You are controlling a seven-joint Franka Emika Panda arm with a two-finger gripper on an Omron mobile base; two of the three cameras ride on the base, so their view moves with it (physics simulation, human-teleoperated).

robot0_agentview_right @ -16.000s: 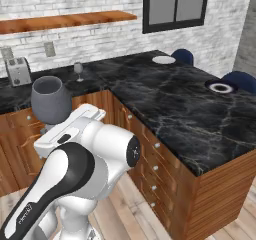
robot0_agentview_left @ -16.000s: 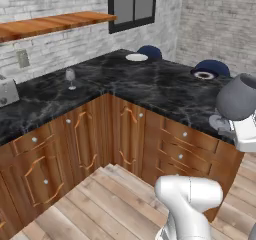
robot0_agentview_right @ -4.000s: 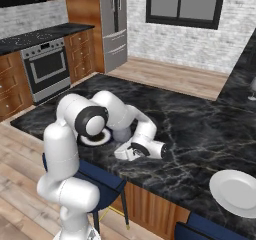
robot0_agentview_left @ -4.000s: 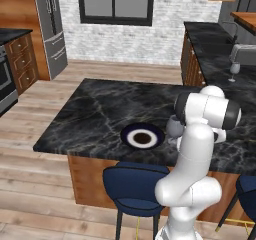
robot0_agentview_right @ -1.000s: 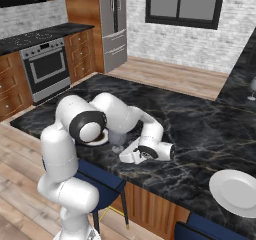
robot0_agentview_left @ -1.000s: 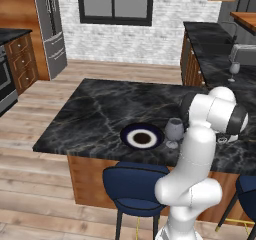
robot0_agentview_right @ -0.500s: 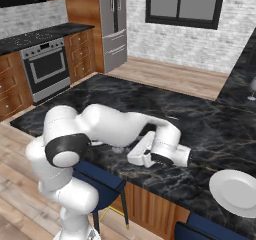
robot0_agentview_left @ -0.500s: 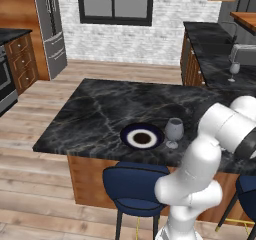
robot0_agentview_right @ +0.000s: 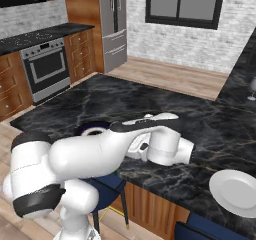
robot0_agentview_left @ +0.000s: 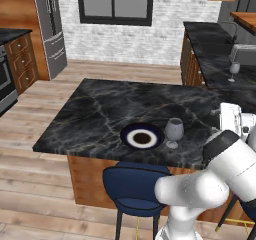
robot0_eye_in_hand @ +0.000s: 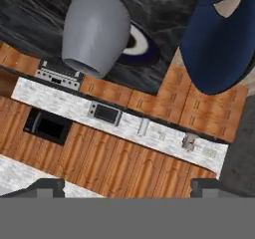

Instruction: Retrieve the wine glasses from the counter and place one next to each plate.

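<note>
Stool (robot0_agentview_left: 136, 187) below island, under blue plate (robot0_agentview_left: 142, 137) and glass (robot0_agentview_left: 174, 132).

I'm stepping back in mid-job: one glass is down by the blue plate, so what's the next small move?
Probably pull the arm back and head for the second wine glass on the far counter. The first glass stands upright beside the blue plate, fingers open; the white plate has none.

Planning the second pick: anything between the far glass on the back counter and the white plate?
Nothing visible stands in the way. The far glass stands alone on the back counter; the marble toward the white plate is bare. The other glass is already beside the blue plate, off that path.
</note>
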